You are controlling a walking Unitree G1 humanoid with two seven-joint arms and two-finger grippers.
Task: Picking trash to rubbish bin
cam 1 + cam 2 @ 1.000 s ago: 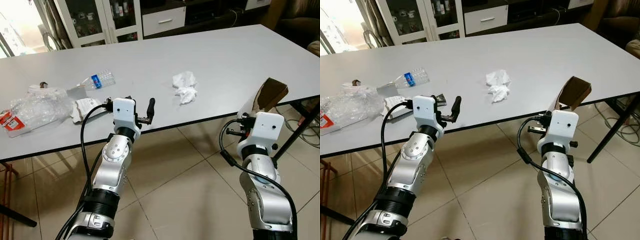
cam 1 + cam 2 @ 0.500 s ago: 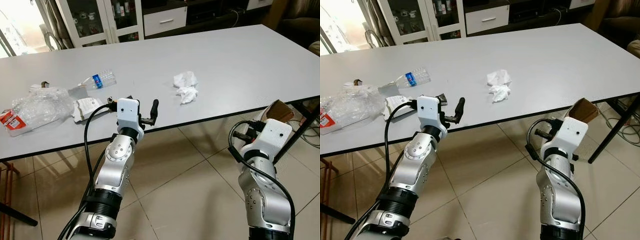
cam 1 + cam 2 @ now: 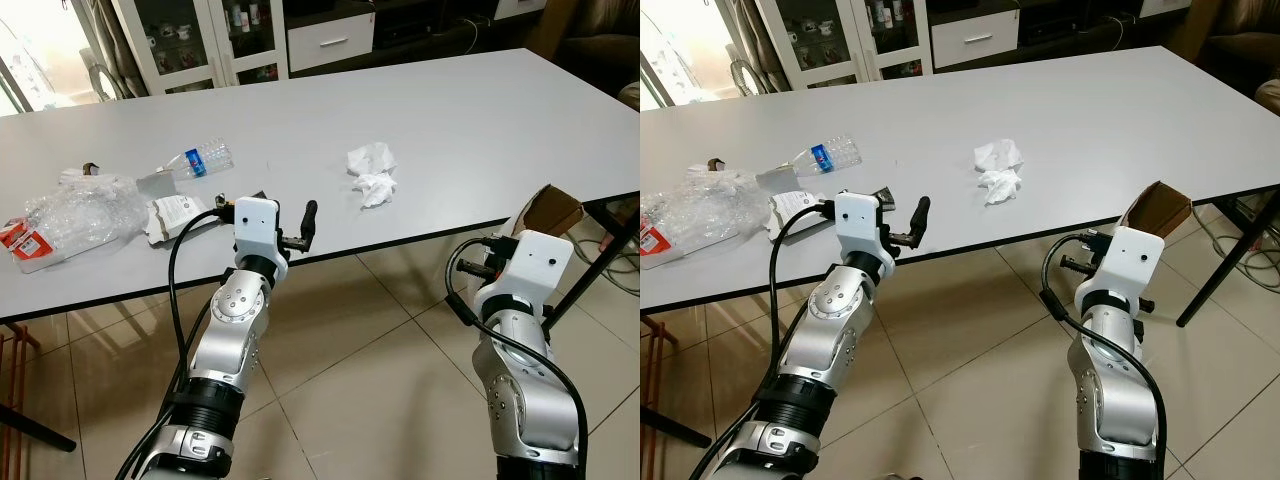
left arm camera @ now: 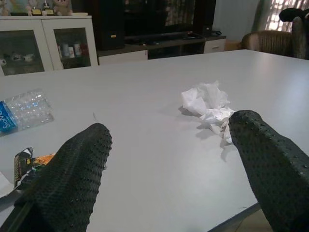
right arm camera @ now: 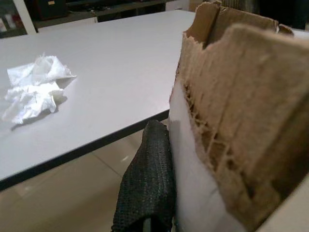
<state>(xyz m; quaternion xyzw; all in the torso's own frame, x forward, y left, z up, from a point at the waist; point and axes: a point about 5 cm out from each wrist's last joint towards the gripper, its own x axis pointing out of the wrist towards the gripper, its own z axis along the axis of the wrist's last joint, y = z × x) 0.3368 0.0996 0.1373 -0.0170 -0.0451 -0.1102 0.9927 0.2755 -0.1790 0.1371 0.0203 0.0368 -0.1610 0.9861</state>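
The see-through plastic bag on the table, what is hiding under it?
Under the crumpled clear plastic bag on the table a red and white packet pokes out at one end. Beside it lies a white wrapper. Anything else beneath is blurred by the wrinkles.

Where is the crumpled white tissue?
The tissue lies on the grey table near its front edge, between the two arms, just ahead and right of the open left tool.
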